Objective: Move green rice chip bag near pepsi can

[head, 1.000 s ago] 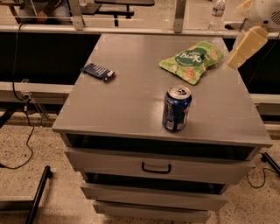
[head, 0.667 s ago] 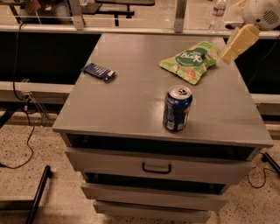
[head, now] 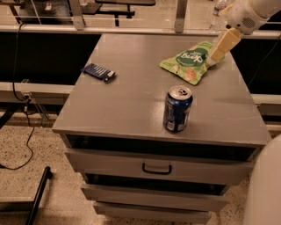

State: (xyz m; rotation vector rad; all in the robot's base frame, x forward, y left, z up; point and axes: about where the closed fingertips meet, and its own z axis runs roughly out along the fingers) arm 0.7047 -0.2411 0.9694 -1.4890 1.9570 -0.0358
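Observation:
The green rice chip bag (head: 189, 61) lies flat on the far right part of the grey cabinet top (head: 127, 101). The pepsi can (head: 177, 109) stands upright nearer the front edge, a short way in front of the bag and apart from it. My gripper (head: 216, 56) comes down from the upper right, and its cream tip is at the bag's right edge. I cannot tell whether it touches the bag.
A small dark blue flat packet (head: 99, 71) lies at the left of the top. A clear water bottle (head: 218, 11) stands beyond the back edge. Drawers with a dark handle (head: 156, 168) are below. A white robot part (head: 265, 189) fills the lower right corner.
My gripper has moved left and slightly down, from beyond the cabinet's right side to the bag's right edge. The bag, can and packet have not moved.

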